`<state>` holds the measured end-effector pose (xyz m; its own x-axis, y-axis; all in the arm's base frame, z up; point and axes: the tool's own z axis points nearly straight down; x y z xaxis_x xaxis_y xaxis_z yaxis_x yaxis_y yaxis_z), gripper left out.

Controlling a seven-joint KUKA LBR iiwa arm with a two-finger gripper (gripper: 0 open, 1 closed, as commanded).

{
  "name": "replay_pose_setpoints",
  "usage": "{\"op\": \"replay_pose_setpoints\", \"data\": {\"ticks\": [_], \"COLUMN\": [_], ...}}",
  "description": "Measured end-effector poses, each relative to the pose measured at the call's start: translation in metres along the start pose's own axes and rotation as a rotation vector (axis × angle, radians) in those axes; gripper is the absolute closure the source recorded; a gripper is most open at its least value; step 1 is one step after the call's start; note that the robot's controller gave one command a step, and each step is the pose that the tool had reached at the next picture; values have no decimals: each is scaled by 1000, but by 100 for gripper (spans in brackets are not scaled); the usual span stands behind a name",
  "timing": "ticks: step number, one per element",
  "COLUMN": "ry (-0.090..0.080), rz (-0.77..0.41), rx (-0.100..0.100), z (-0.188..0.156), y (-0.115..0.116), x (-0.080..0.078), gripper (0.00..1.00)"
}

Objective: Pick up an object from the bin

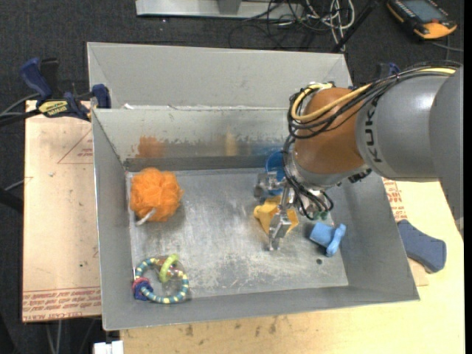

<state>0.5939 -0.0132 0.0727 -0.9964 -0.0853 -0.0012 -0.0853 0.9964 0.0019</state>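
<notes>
My gripper (276, 234) hangs low over the right half of the bin floor, its fingers pointing down. A small yellow object (266, 214) sits right at the fingers, partly hidden by them; whether it is gripped I cannot tell. A blue plastic piece (327, 237) lies just to the right of the fingertips. Another blue thing (274, 161) shows behind the gripper near the back wall, mostly hidden by the wrist.
An orange mesh bath puff (155, 195) lies at the left of the bin. A multicoloured beaded ring toy (161, 280) rests in the front left corner. The arm and its orange cover hang over the bin's right side.
</notes>
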Motion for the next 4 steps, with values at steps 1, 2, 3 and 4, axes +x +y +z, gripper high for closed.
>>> {"op": "replay_pose_setpoints", "data": {"ticks": [1, 2, 3, 4], "ry": [-1, -1, 6, -5], "rz": [284, 285, 295, 301], "rx": [1, 1, 1, 1], "z": [-8, -8, -50, -89], "y": [-37, -37, -33, -34], "x": [3, 3, 5, 1], "gripper": [100, 100, 100, 100]}}
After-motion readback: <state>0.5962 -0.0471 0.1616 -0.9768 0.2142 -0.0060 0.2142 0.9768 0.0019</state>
